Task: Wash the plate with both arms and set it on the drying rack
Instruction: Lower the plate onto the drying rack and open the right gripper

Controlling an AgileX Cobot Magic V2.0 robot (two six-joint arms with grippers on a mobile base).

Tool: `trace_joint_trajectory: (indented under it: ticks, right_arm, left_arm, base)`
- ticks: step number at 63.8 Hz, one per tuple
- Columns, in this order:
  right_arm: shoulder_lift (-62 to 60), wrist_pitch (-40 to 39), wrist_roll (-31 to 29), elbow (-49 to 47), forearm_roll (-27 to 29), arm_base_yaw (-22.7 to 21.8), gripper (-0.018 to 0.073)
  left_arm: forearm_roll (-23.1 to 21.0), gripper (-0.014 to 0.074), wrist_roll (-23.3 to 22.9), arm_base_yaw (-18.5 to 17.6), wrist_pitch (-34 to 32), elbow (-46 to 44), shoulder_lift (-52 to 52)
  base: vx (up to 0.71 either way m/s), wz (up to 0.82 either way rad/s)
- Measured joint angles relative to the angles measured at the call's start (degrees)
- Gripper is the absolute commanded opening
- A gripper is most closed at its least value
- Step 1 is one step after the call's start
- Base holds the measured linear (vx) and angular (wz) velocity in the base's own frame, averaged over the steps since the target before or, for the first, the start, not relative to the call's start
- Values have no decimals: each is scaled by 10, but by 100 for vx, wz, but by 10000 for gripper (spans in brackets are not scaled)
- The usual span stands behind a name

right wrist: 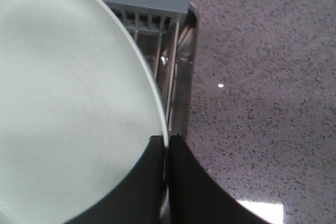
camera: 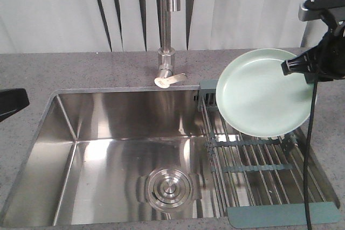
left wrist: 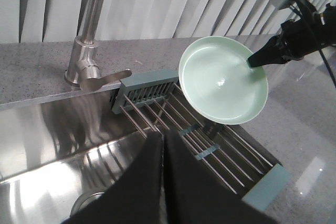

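Above the rack (camera: 259, 160) at the sink's (camera: 108, 133) right end, the right gripper (right wrist: 167, 145) pinches the tilted plate (camera: 264, 92) by its rim, while the left gripper's (left wrist: 161, 145) fingers sit closed together, empty.

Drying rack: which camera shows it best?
The left wrist view: the drying rack shows its slotted compartment, rods and far end, only partly behind the plate. The front view has the plate covering its back; the right wrist view catches only a corner.
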Motion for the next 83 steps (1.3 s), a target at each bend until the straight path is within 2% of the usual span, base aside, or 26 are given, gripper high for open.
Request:
trace_joint_trajectory:
  ticks: [13, 26, 48, 57, 77, 83]
  right_arm:
    - [60, 7, -40, 0, -2, -12, -3]
    - [121, 16, -42, 0, -9, -12, -3]
    - [158, 16, -62, 0, -8, -12, 21]
    - [158, 17, -67, 0, -8, -12, 75]
    - [158, 17, -70, 0, -8, -12, 318]
    - [158, 17, -70, -1, -10, -12, 338]
  left_arm:
    - [0, -7, 0, 0, 0, 0, 0]
    - [0, -7, 0, 0, 0, 0, 0]
    - [0, -7, 0, 0, 0, 0, 0]
    - [0, -6, 0, 0, 0, 0, 0]
    - [0, -6, 0, 0, 0, 0, 0]
    - [0, -6, 0, 0, 0, 0, 0]
  base:
    - [0, 0]
    - [0, 0]
    - [0, 0]
    - [0, 0]
    - [0, 0]
    - [0, 0]
